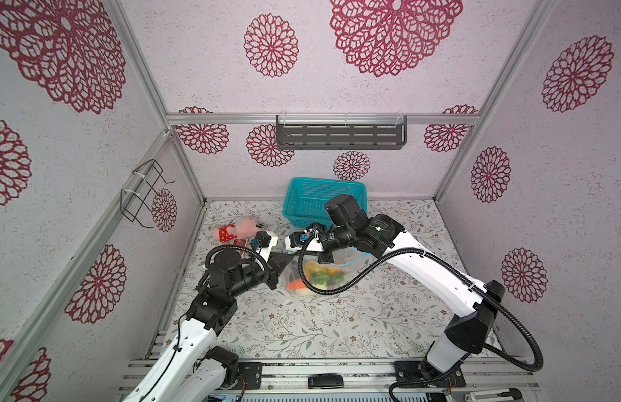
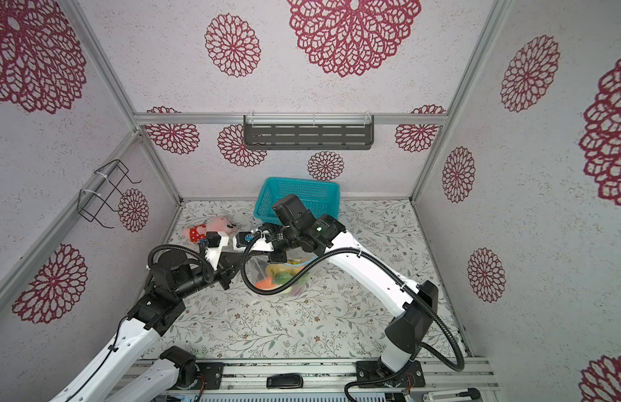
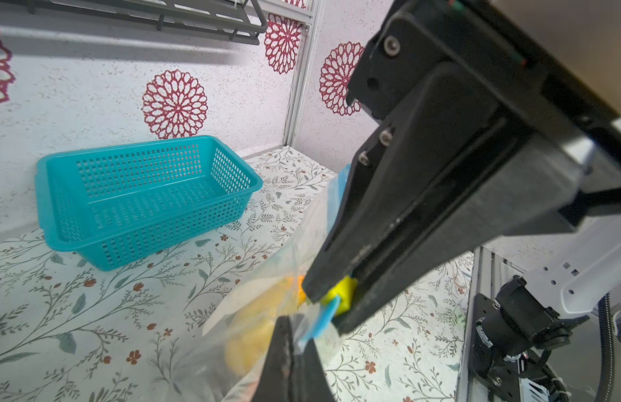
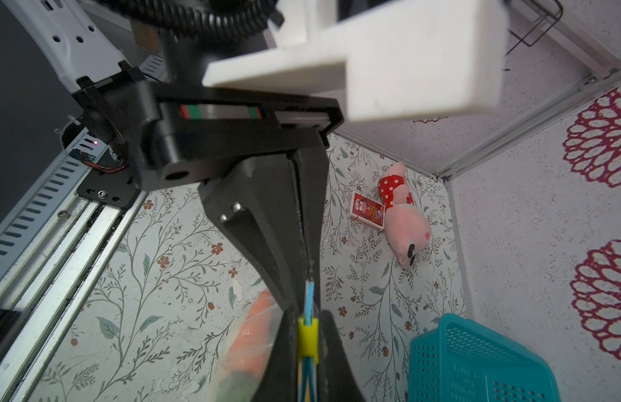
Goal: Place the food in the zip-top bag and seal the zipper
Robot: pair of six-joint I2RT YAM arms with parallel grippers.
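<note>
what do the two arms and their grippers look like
The left arm and right arm have white links with black joint housings, and a black corrugated cable runs along each. A small green light glows on a right arm joint. The left gripper and right gripper have black wedge-shaped fingers tapering to the tips, with a white camera mount behind.

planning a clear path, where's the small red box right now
In a top view the small red box lies back left on the table, right beside the pink plush toy.
</note>
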